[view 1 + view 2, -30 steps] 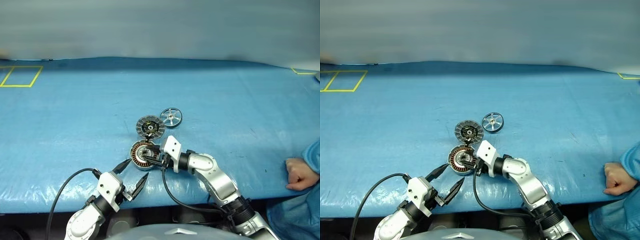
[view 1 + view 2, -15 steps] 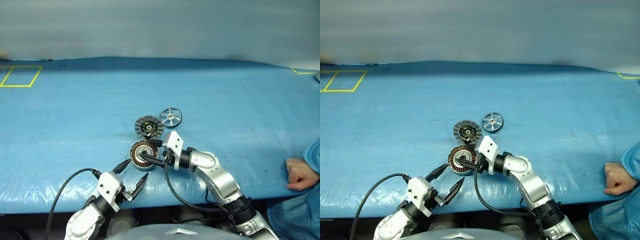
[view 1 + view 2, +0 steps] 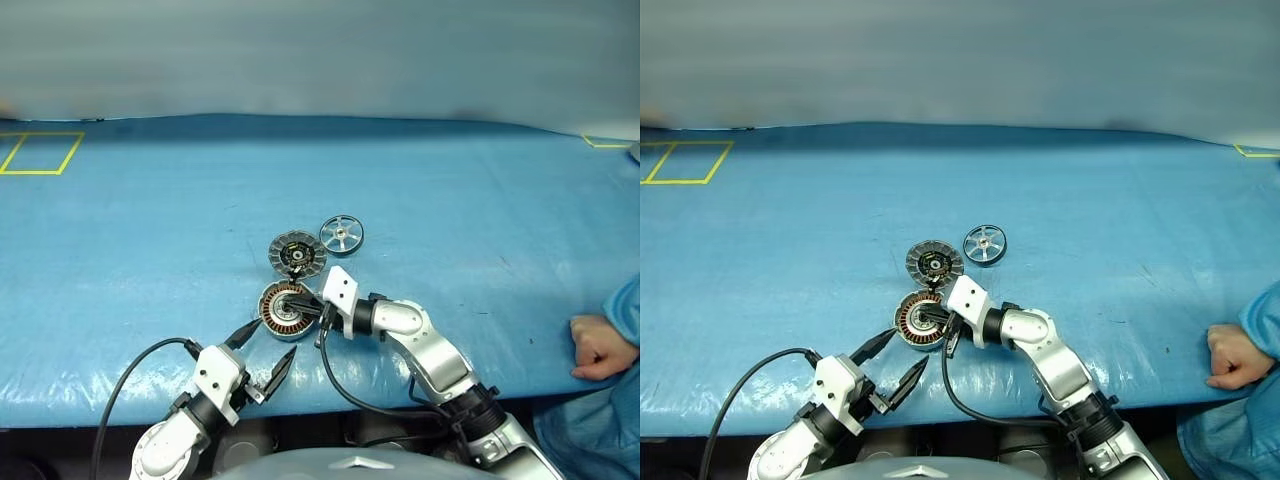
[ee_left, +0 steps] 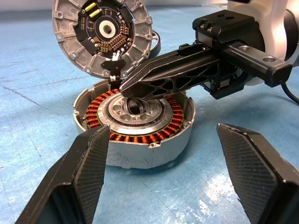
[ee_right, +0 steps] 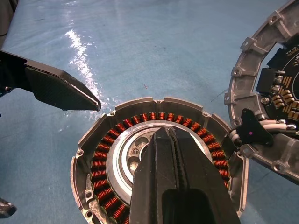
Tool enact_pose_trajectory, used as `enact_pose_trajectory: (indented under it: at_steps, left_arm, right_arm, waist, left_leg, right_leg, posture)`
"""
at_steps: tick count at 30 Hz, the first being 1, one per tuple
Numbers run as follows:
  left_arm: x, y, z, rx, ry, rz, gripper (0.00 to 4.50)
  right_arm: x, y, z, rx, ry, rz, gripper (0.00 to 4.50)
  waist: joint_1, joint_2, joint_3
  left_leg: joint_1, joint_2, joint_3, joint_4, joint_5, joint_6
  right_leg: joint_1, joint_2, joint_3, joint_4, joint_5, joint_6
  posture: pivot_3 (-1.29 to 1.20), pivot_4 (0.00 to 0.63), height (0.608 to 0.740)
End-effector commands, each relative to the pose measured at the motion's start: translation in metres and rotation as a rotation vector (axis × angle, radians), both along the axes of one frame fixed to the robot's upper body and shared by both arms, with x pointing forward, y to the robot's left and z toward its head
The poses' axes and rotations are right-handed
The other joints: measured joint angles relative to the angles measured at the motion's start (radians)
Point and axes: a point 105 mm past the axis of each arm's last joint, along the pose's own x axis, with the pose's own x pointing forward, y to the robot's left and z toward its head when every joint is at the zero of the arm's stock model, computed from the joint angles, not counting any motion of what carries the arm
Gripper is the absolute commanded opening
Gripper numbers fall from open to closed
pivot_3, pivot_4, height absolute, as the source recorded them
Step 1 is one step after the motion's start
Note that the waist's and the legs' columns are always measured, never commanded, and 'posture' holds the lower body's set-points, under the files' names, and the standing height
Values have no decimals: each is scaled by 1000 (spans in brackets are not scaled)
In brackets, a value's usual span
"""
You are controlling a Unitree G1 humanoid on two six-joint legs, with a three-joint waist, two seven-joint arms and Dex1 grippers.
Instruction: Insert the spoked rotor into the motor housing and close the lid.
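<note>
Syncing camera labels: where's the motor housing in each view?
Left eye view: motor housing, lower centre, beside the right gripper.
Right eye view: lower centre, just below the lid.
Left wrist view: centre, windings up, the shut right fingers over its hub.
Right wrist view: lower centre, under those fingers.
Shared landmark: the lid, leaning at the housing's rim.

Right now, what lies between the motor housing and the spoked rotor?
The lid lies between the motor housing and the spoked rotor, as the left eye view shows.
</note>
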Motion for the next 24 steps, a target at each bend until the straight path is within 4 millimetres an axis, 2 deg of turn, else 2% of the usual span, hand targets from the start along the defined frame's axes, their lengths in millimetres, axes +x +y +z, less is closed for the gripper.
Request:
enact_pose_trajectory:
  at_steps: [1, 6, 12, 16, 21, 23, 24]
  left_arm:
    - [0, 0, 5, -11, -29, 11, 3896]
    - [0, 0, 4, -9, -28, 10, 3896]
    - [-1, -2, 4, -12, -25, 3, 3896]
    - [-2, -3, 3, -10, -23, 1, 3896]
    - [-1, -3, 3, -6, -26, -3, 3896]
    - [-1, -3, 3, -6, -26, -4, 3896]
    - [-1, -3, 3, -6, -26, -5, 3896]
  right_arm:
    - [-2, 6, 6, 16, -13, 34, 27]
    - [4, 6, -13, -112, -57, 11, 27]
    - [3, 8, -16, -49, 103, -35, 27]
    - [-1, 3, -26, -128, 116, -22, 27]
    - [9, -2, -21, -80, 173, -102, 27]
    - [8, -2, -18, -60, 177, -98, 27]
    - [4, 2, -9, 0, 184, -64, 27]
  waist:
    - [0, 0, 0]
    - [-2, 0, 0]
    - [-1, 0, 0]
    - [-1, 0, 0]
    - [-1, 0, -1]
    - [0, 0, -1]
    - [0, 0, -1]
  left_leg:
    - [0, 0, 0, 0, 0, 0]
    - [0, 0, 0, 0, 0, 0]
    - [1, 1, 0, 0, 0, 0]
    - [1, 0, 0, 0, 0, 0]
    - [1, 0, 0, 0, 0, 0]
    - [1, 0, 0, 0, 0, 0]
    - [1, 0, 0, 0, 0, 0]
  right_leg:
    - [0, 0, 0, 0, 0, 0]
    - [0, 0, 0, 0, 0, 0]
    - [0, 0, 0, 0, 0, 0]
    - [0, -1, 0, 0, 0, 0]
    - [1, -1, -1, 0, 0, 1]
    - [1, -1, -1, 0, 0, 1]
    - [1, -2, -1, 0, 0, 1]
  posture:
    - [0, 150, 740]
    - [0, 150, 740]
    - [0, 150, 740]
    - [0, 150, 740]
    - [0, 150, 740]
    - [0, 150, 740]
    - [0, 150, 740]
